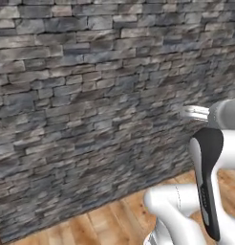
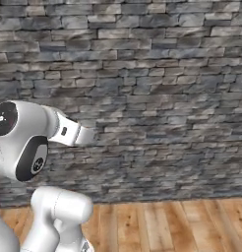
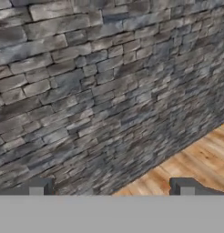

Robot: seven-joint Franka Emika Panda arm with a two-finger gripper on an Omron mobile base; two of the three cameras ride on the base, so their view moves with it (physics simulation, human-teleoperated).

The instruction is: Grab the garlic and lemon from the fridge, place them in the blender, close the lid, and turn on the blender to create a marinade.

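Observation:
In the hand view my gripper [image 3: 113, 189] is open, its two dark fingertips [image 3: 38, 186] standing wide apart with nothing between them. It points at a stone wall close ahead. My white arm [image 1: 208, 158] rises at the lower right of the left base view, and the arm [image 2: 24, 142] stands at the lower left of the right base view, folded near the base. The garlic, the lemon, the fridge, the blender and the lid are out of view.
A grey stone wall [image 1: 90, 95] spans the whole scene ahead, and the same wall [image 2: 157, 98] fills the right base view. A wooden plank floor [image 2: 167, 226] runs along its foot, and the floor [image 3: 196, 159] shows at the lower right of the hand view.

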